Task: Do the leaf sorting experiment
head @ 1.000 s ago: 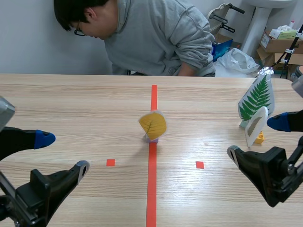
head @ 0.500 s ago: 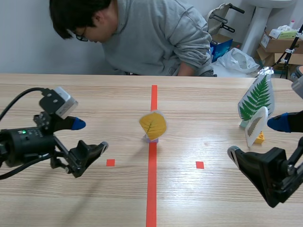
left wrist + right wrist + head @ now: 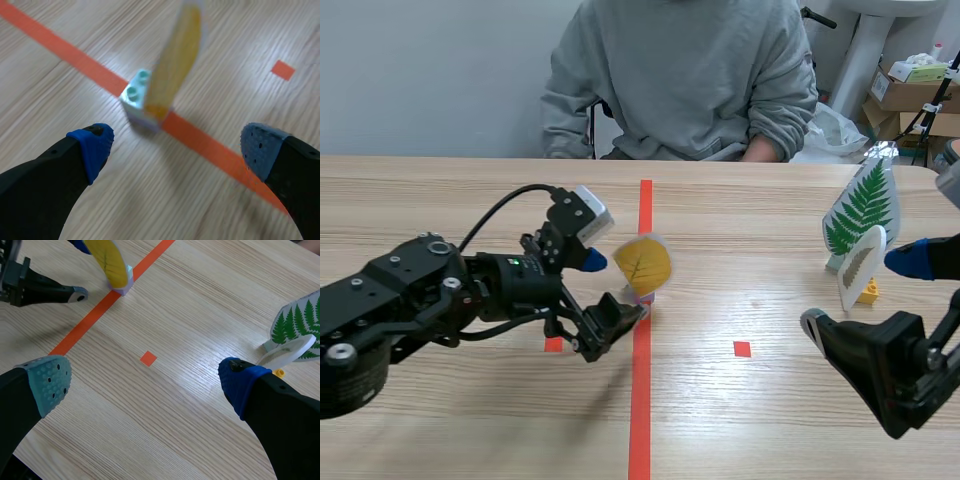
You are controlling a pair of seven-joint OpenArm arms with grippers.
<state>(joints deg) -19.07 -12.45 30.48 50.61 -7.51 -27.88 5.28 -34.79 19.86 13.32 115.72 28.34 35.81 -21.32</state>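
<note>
My left tool [image 3: 612, 287] [image 3: 177, 147] stands partly open and grips nothing. It reaches in low over the wooden worktop [image 3: 470, 200] to the long orange-red tape line [image 3: 641, 400]. Just ahead of the gap between its fingers is the yellow laminated leaf card [image 3: 643, 264] [image 3: 180, 55] [image 3: 111, 260]. The card stands slotted in a small pale plastic block [image 3: 640, 294] [image 3: 136, 95] [image 3: 125, 282] that sits on the tape line. Its long axis runs up from the block with a slight lean. Its flat face is turned toward my middle camera, so my left wrist sees it almost edge-on. Neither dotted pad touches the card or the block. My right tool [image 3: 861, 292] [image 3: 145, 381] is spread wide and empty, held high at my right side. Near its blue-padded finger two more cards stand upright, close together: a green fern leaf card [image 3: 862, 208] [image 3: 300, 322] and, just in front of it, a white oval leaf card [image 3: 860, 265] [image 3: 287, 352] in a yellow block [image 3: 868, 292]. Across the worktop sits a person in a grey sweatshirt [image 3: 680, 70].
</note>
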